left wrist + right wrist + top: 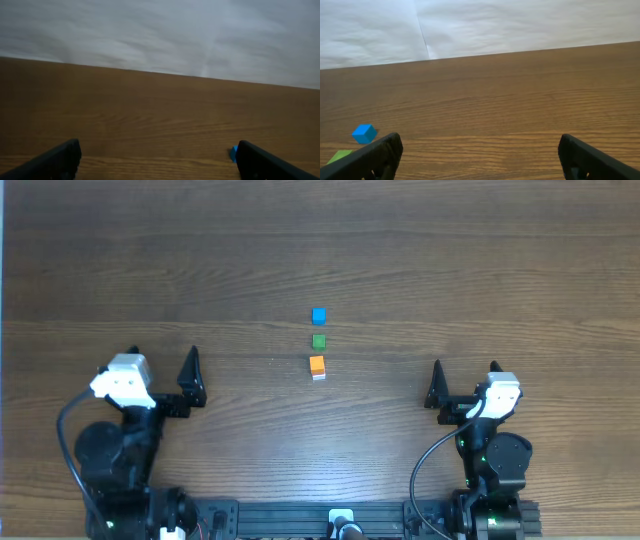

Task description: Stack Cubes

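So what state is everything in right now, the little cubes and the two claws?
blue cube: on the table, alone, unstacked.
green cube: on the table, alone, unstacked, between blue and orange.
orange cube: not held; a white edge shows beneath it, perhaps another cube, cannot tell.
left gripper: open, empty, apart from the cubes.
right gripper: open, empty, apart from the cubes.

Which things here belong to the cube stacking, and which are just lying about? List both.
For the job: blue cube, green cube, orange cube, left gripper and right gripper, both open.
Just surroundings: wooden table, white backdrop.
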`<state>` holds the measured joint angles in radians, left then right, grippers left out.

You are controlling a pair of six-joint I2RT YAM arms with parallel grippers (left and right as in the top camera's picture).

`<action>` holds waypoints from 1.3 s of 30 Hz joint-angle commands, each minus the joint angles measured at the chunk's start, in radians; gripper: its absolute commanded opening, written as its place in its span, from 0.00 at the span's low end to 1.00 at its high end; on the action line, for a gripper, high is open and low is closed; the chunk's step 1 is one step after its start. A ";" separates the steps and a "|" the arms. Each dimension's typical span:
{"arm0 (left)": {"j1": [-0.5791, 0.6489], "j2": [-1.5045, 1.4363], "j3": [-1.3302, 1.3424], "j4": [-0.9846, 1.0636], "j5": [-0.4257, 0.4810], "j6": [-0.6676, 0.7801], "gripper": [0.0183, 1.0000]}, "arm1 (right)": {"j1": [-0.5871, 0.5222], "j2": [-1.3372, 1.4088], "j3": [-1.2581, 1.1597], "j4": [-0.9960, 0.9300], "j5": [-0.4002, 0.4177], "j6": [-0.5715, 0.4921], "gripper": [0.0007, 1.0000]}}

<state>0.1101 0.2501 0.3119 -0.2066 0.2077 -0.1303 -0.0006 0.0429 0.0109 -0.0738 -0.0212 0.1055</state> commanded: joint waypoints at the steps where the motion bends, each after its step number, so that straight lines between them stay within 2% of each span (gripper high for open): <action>1: 0.005 -0.063 -0.059 0.049 0.045 0.021 1.00 | -0.005 -0.005 -0.005 -0.001 -0.008 0.005 0.99; 9: -0.049 -0.147 -0.157 0.152 0.058 0.018 1.00 | -0.005 -0.005 -0.006 -0.001 -0.008 0.005 0.99; 22: -0.080 -0.247 -0.282 0.186 0.046 0.026 1.00 | -0.005 -0.005 -0.005 -0.001 -0.008 0.005 0.99; 34: -0.118 -0.247 -0.305 0.190 0.046 0.201 1.00 | -0.005 -0.005 -0.006 -0.001 -0.008 0.005 0.99; 39: -0.117 -0.247 -0.305 0.184 0.045 0.206 1.00 | -0.005 -0.005 -0.006 -0.001 -0.008 0.005 0.99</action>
<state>-0.0036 0.0147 0.0166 -0.0242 0.2546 0.0334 -0.0006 0.0429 0.0109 -0.0738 -0.0212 0.1055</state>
